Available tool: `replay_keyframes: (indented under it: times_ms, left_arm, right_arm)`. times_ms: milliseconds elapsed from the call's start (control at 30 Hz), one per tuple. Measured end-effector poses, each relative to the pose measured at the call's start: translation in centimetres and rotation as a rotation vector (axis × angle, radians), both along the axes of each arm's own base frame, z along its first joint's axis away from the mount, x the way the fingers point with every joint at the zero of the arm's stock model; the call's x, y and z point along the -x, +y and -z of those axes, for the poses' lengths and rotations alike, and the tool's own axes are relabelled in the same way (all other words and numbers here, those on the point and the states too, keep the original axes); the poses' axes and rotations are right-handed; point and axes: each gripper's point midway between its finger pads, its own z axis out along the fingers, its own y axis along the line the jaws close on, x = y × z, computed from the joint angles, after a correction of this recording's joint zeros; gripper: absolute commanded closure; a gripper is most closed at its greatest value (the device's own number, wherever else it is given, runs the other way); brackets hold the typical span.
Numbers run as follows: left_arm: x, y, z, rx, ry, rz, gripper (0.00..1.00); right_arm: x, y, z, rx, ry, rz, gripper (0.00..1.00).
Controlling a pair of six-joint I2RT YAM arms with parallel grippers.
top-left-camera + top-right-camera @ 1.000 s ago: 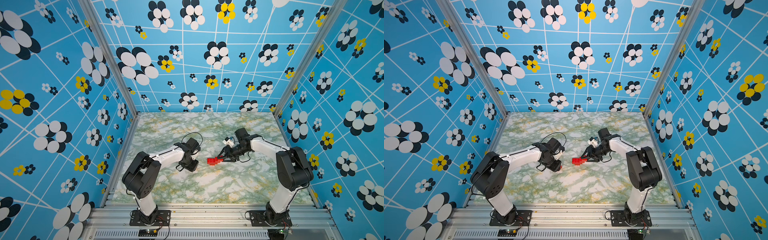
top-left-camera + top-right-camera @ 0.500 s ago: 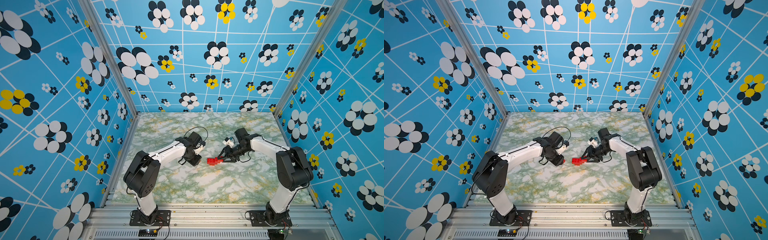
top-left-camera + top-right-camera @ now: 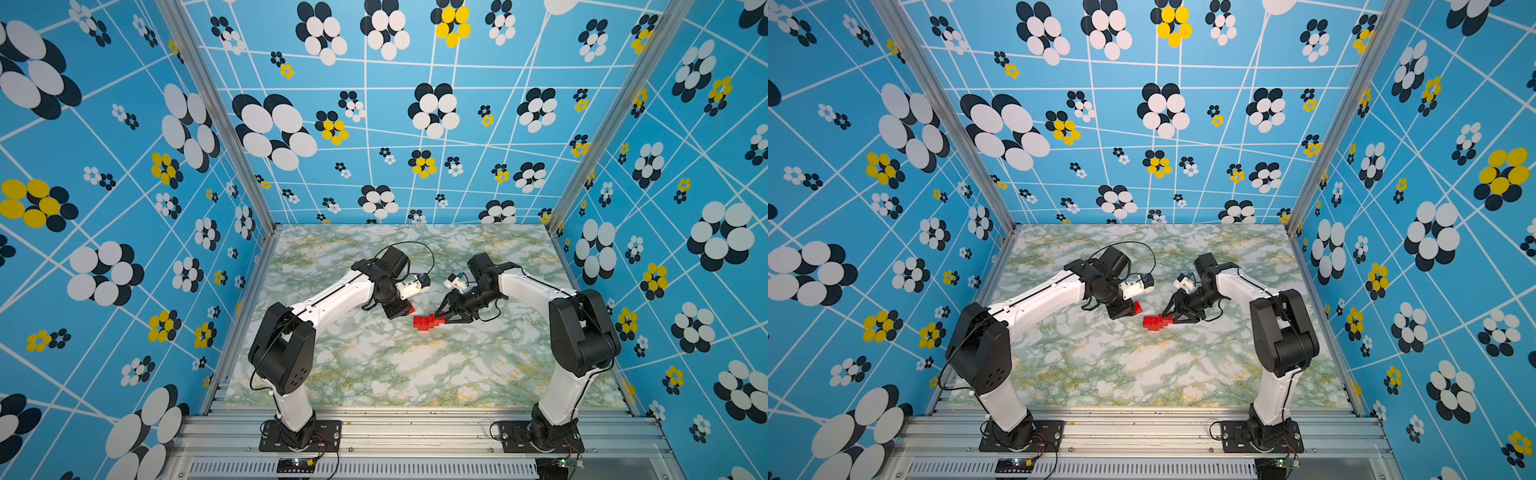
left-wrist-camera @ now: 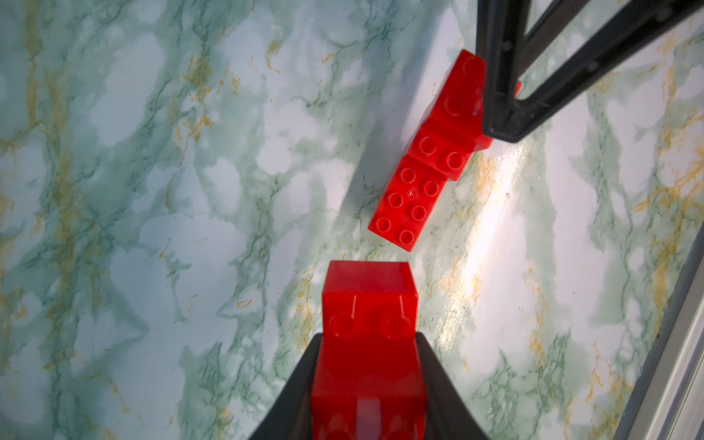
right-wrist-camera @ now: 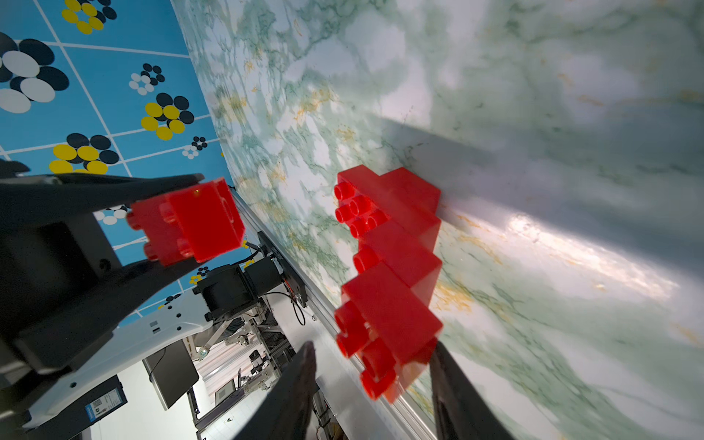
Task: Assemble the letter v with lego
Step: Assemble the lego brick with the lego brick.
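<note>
- The left pincer [image 4: 367, 335] clamps two joined bricks [image 4: 367, 289] above the surface [image 3: 374, 365].
- The stepped cluster [image 3: 426, 322] lies at its 4 o'clock, apart.
- The right pincer [image 5: 373, 346], narrow, straddles the cluster's 3 o'clock end; grip unclear.

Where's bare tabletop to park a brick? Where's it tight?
Free: table strip from the stepped cluster to the front rail; back strip along the rear wall. Crowded: centre, left claw holding two joined bricks and right claw flank the cluster.

The left pincer [image 3: 405, 309] has swung in across the desk [image 3: 374, 365] towards the middle, two joined red bricks [image 4: 367, 304] clamped; it now sits just beside the stepped red cluster [image 3: 428, 322], not touching.
</note>
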Motion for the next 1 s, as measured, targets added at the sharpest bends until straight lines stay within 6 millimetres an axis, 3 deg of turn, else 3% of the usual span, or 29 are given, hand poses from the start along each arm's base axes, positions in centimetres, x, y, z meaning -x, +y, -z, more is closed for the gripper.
replay_keyframes:
  times_ms: [200, 400, 1000]
  left_arm:
    - [2.1, -0.7, 1.1, -0.05, -0.037, 0.201, 1.0]
    - [2.9, -0.4, 1.3, -0.089, -0.037, 0.303, 1.0]
    - [1.5, -1.8, 2.5, -0.199, 0.014, 0.472, 1.0]
  right_arm:
    - [0.1, 0.0, 0.1, 0.002, 0.006, 0.0, 0.51]
    - [0.1, 0.0, 0.1, 0.003, 0.008, 0.0, 0.51]
    - [0.1, 0.0, 0.1, 0.003, 0.008, 0.0, 0.51]
